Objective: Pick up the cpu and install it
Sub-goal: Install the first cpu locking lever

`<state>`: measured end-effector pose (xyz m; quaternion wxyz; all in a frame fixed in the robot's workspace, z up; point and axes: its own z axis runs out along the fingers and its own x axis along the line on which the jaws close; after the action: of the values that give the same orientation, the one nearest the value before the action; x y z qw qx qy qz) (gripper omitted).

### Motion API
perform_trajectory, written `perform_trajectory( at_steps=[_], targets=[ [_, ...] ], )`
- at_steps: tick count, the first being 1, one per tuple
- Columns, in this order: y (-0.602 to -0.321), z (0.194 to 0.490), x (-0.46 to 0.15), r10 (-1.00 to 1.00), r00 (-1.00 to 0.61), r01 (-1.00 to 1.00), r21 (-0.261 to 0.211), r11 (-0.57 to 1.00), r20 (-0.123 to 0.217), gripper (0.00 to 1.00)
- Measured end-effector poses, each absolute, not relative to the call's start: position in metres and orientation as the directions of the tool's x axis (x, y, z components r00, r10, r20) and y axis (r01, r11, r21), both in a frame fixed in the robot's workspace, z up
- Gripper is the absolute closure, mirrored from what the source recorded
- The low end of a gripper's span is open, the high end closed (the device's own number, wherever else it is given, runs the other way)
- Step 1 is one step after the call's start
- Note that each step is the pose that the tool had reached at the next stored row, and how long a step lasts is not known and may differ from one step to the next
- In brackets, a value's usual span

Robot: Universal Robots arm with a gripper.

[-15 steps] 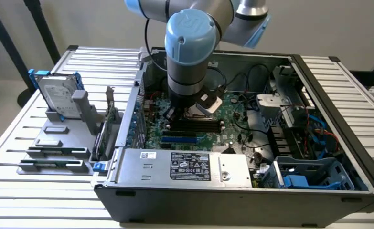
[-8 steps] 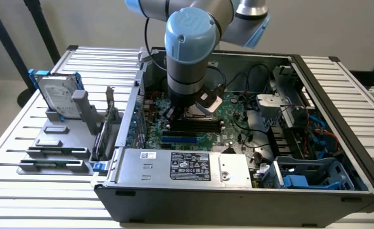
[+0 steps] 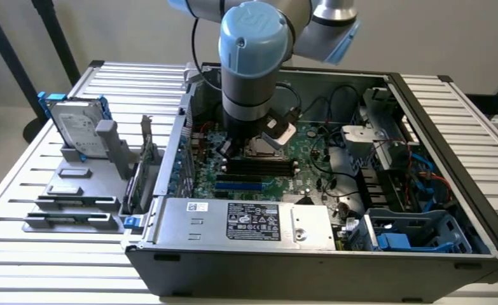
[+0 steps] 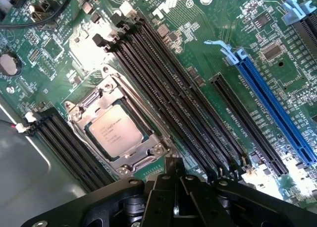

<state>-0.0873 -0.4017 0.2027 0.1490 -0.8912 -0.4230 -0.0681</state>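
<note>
The cpu [image 4: 116,130], a small square chip with a dull silver top, lies flat inside the metal socket frame [image 4: 148,155] on the green motherboard [image 4: 198,38]. My gripper [image 4: 175,168] hangs just above the board beside the socket's corner, its dark fingers pressed together with nothing between them. It is apart from the cpu. In the exterior view the arm [image 3: 250,70] reaches straight down into the open computer case [image 3: 317,254] over the middle of the motherboard [image 3: 308,155].
Long black memory slots [image 4: 173,93] and a blue slot [image 4: 275,113] run beside the socket. A power supply [image 3: 249,221] fills part of the case front. At the exterior view's left, a hard drive with blue brackets [image 3: 75,127] and a grey holder with memory sticks [image 3: 70,206] stand on the table.
</note>
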Motion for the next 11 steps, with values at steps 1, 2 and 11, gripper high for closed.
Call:
perform_trajectory(
  at_steps=[1, 2, 11],
  targets=[
    [-0.399, 0.203, -0.087, 0.735, 0.632, 0.775, -0.208, -0.596, 0.247, 0.89],
    [-0.396, 0.204, -0.087, 0.736, 0.63, 0.776, -0.208, -0.595, 0.247, 0.89],
    [-0.376, 0.219, -0.087, 0.753, 0.611, 0.791, -0.21, -0.574, 0.245, 0.89]
  ],
)
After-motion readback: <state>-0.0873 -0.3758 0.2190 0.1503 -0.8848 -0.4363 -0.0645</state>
